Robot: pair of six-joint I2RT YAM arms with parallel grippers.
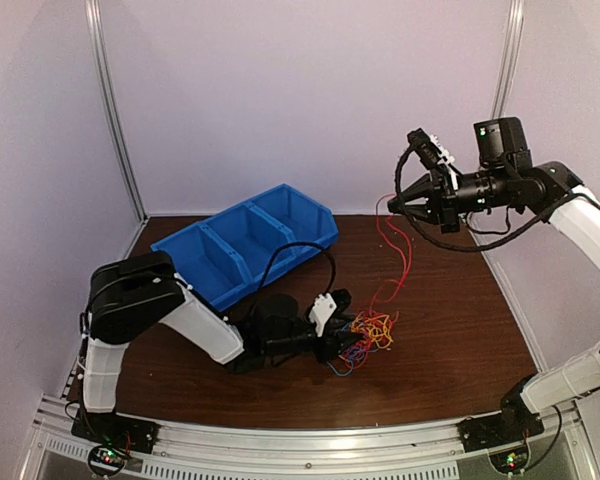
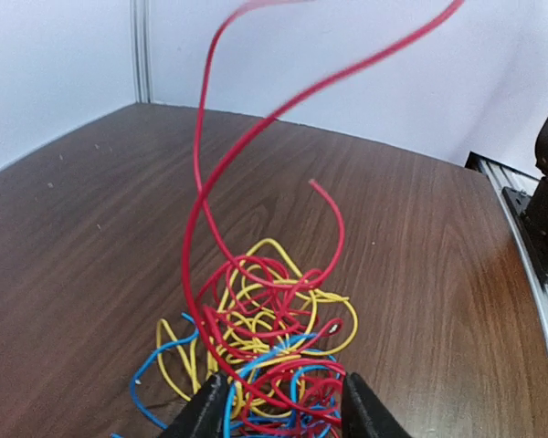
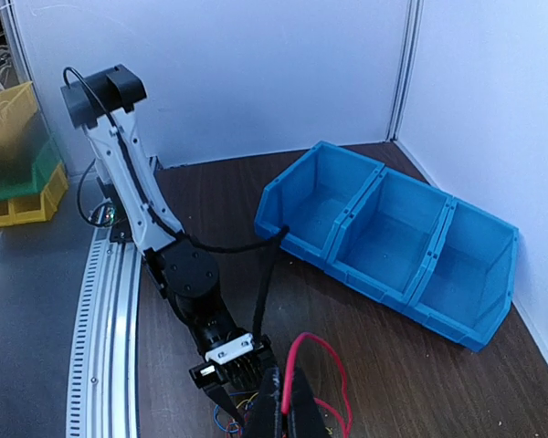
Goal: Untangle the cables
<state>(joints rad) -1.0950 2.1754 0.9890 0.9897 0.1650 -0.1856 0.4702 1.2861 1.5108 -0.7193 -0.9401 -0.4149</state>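
The cables (image 1: 372,332) lie in a tangled heap of red, blue and yellow wires on the brown table, right of centre. My left gripper (image 1: 348,325) lies low at the heap's left side. In the left wrist view it (image 2: 283,415) is open, its fingers (image 2: 205,411) astride the near part of the heap (image 2: 265,338). My right gripper (image 1: 393,203) is high above the table's back right, shut on one red cable (image 1: 405,250) that hangs from it down to the heap. In the right wrist view the shut gripper (image 3: 288,411) pinches this red cable (image 3: 321,351), which also rises through the left wrist view (image 2: 201,182).
A blue three-compartment bin (image 1: 315,238) stands at the back left of the table, also in the right wrist view (image 3: 365,274). The left arm's black cable (image 1: 280,250) arcs over its front edge. White walls enclose the table. Aluminium rails run along the near edge.
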